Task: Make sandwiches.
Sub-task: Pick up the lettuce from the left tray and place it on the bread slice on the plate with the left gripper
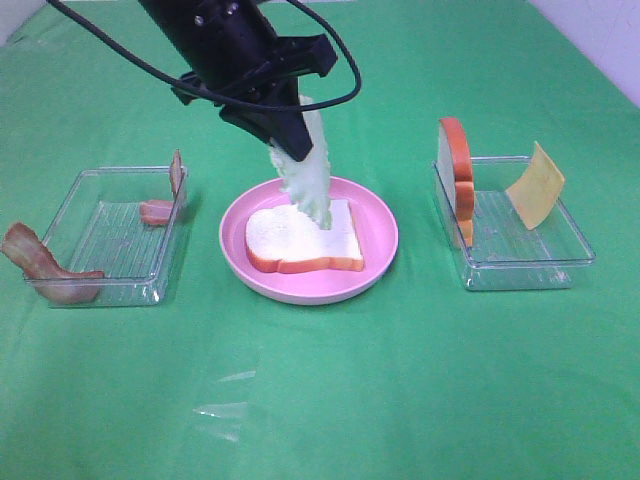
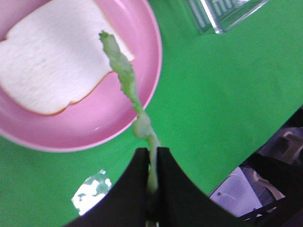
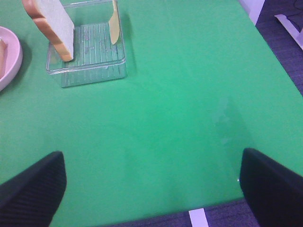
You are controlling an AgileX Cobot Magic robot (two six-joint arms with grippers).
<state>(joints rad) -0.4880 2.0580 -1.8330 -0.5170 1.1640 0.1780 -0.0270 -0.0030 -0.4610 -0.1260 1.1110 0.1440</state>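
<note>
On the left of the green surface [image 1: 320, 400] stands a clear plastic tray [image 1: 122, 298]. One bacon strip [image 1: 40, 265] hangs over its front left corner, with one end outside the tray. A second bacon strip [image 1: 168, 195] leans against the far right corner, with its lower end inside.

In the middle stands the round pink plate [image 1: 382, 240]. A bread slice [image 1: 290, 240] with white face and orange-brown crust lies flat on it.

The left arm [image 1: 235, 45], with a black cable [image 1: 345, 75] looping around it, reaches in from above, over the far side of the plate. The left jaws are pressed together on the upper end of a pale green lettuce leaf [image 2: 124, 71]. The leaf hangs down from them, and its free end is over the far right part of the bread slice. Whether it touches the bread, I cannot tell. Arm and leaf hide part of the far rim of the plate.

On the right stands another clear tray [image 1: 525, 270]. A second bread slice [image 1: 457, 170] stands on its edge at the left wall, and a yellow cheese square [image 1: 536, 186] leans at the far right corner.

The right jaws are spread wide and hold nothing. They are above bare surface, well apart from this tray.
</note>
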